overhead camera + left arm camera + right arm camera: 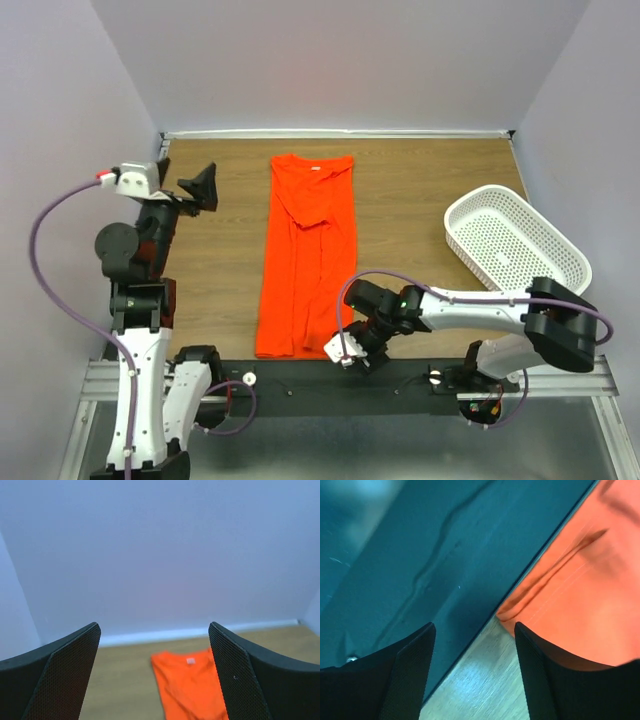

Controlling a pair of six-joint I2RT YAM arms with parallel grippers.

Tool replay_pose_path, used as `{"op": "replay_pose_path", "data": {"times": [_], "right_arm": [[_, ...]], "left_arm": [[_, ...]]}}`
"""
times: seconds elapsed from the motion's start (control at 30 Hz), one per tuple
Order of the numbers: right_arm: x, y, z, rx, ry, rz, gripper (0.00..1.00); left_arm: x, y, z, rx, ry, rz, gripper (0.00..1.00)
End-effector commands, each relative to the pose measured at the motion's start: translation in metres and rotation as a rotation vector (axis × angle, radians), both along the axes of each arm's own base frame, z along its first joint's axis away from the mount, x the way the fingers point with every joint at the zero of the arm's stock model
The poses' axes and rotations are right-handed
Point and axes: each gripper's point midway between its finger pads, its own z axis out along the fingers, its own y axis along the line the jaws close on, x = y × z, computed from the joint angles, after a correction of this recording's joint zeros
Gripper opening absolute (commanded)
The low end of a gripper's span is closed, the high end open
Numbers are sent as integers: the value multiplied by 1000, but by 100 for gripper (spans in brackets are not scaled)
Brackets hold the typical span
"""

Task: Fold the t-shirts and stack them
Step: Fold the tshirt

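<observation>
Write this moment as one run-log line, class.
t-shirt: folded lengthwise, flat mid-table | left jaws: open, raised left of shirt | right jaws: open, by near hem corner | basket: right side

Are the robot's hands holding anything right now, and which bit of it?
Nothing is held. The left gripper is open in the air, and the right gripper is open by the near hem of the bright orange cloth t-shirt.
</observation>
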Motion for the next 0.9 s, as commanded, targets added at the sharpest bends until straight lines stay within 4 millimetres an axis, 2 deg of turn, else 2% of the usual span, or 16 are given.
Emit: {"op": "replay_pose_path", "data": {"times": [0.0, 0.03, 0.13, 0.23, 0.37, 0.47, 0.7, 0.8, 0.83, 0.87], "right_arm": [[17, 14, -9, -28, -97, -7, 70], [20, 16, -10, -30, -108, -9, 69], [25, 20, -15, -40, -127, -12, 67], [26, 20, -16, -49, -130, -20, 63], [24, 18, -7, -18, -133, -19, 63], [25, 18, -16, -47, -130, -18, 63], [30, 23, -27, -88, -128, -20, 52], [29, 18, -29, -98, -128, -26, 43], [30, 15, -30, -106, -135, -37, 32], [30, 13, -29, -107, -141, -41, 25]], "left_arm": [[5, -17, -119, -31, 366, -104, 96], [0, -22, -137, -38, 417, -132, 95], [-15, -35, -157, -85, 463, -199, 93], [-26, -46, -167, -103, 500, -269, 90], [-35, -54, -172, -114, 524, -314, 88], [-39, -59, -175, -120, 539, -345, 88], [-51, -70, -187, -161, 591, -415, 82], [-56, -73, -194, -169, 620, -433, 81], [-59, -74, -197, -170, 632, -438, 81], [-60, -75, -198, -172, 637, -443, 81]]}}
